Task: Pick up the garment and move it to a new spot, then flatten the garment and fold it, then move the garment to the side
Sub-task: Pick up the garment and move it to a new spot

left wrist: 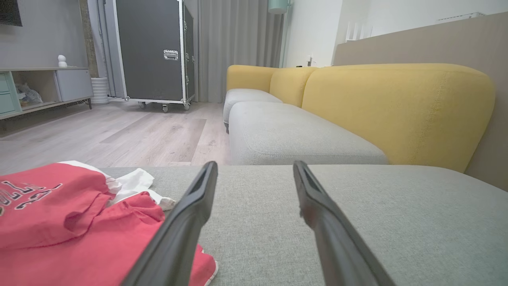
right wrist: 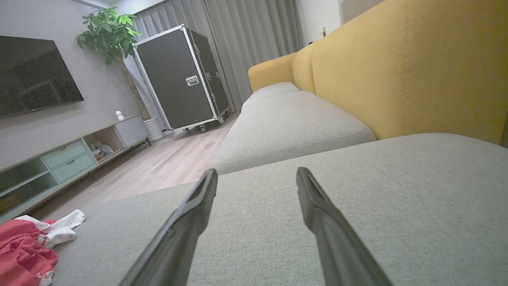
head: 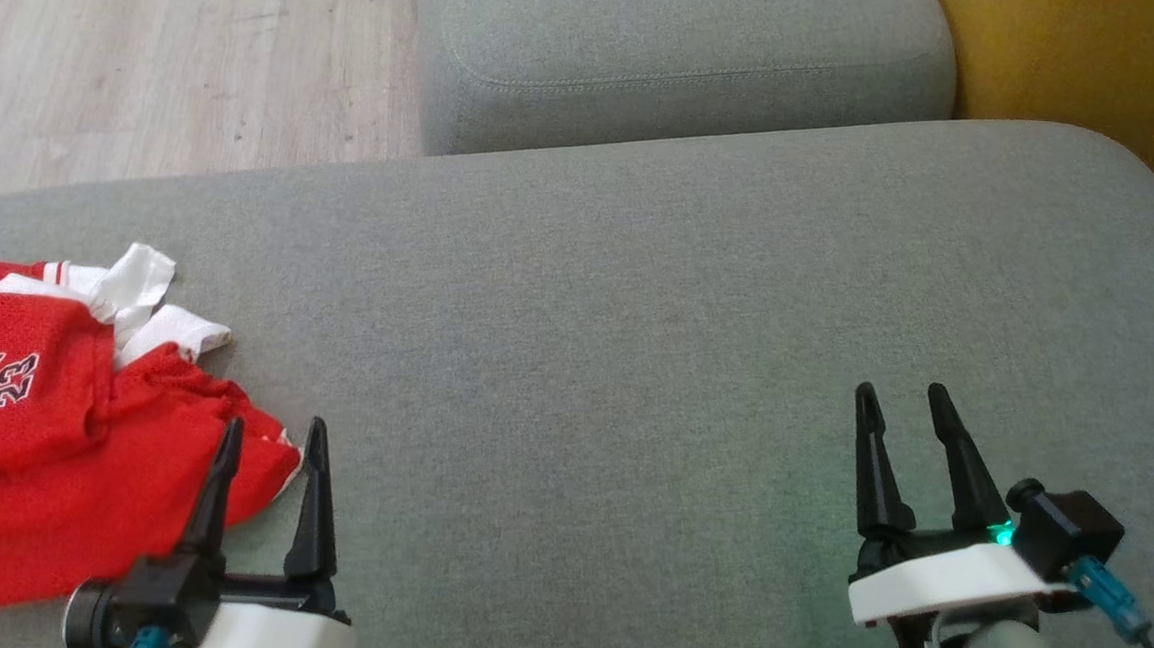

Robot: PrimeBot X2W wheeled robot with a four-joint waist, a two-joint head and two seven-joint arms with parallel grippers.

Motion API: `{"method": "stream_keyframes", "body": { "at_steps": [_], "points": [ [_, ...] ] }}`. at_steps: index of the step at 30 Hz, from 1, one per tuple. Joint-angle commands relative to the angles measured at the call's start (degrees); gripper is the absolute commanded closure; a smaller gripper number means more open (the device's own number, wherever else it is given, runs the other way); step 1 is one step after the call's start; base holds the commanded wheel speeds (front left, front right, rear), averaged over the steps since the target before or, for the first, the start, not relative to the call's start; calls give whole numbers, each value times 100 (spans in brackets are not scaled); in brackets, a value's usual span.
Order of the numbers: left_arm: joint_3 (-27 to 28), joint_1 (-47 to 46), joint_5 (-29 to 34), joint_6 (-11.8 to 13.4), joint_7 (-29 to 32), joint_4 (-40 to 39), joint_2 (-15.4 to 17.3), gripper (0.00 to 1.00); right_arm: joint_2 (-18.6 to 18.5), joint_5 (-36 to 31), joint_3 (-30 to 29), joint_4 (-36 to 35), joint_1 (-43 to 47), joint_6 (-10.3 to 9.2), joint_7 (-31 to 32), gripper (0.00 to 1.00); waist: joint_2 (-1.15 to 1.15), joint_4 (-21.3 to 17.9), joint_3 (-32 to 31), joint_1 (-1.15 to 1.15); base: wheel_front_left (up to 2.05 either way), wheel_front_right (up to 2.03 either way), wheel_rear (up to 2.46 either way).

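You are looking down on a wide grey fabric sofa seat (head: 588,315), and the crumpled red mesh jersey with white trim and a number print (head: 39,431) is lying bunched at its left end, near the edge that faces the pale wood-plank floor (head: 153,48). The white parts are sticking out at the jersey's far side, and the print is facing up, reading sideways from your head view.

Your left gripper (head: 274,424) is hovering low at the lower left with its two dark fingers spread wide and nothing between them. Its outer finger is crossing in front of the jersey's right-hand hem, and the inner one is pointing over bare cushion just beside the cloth. You cannot tell from these views whether that outer finger is touching the fabric.

Your right gripper (head: 902,390) is sitting well apart from the jersey, over the right part of the same seat. Its jaws are likewise standing wide open and empty, pointing across plain grey upholstery.

Beyond the seat, a second grey cushion (head: 683,60) is butting up against it, with the mustard-yellow padded backrest (head: 1074,64) running along the right. In your wrist views, a tall black wheeled flight case with metal edging (left wrist: 154,51) is standing by the grey curtains, and a leafy potted plant (right wrist: 107,31) is rising beside a dark wall-mounted screen (right wrist: 35,75).
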Motion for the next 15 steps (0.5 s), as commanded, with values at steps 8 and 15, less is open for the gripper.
{"method": "stream_keyframes", "body": {
  "at_steps": [8,15],
  "points": [
    [314,-233,70,-8,-54,-168,-16,0,-42,-104,267,-198,-154,-4,-63,0,0,236,-56,0,0,0,0],
    [432,-144,97,3,-54,-145,-17,0,-42,-217,461,-208,-68,-4,-63,0,0,656,-152,0,0,0,0]
  ]
}}
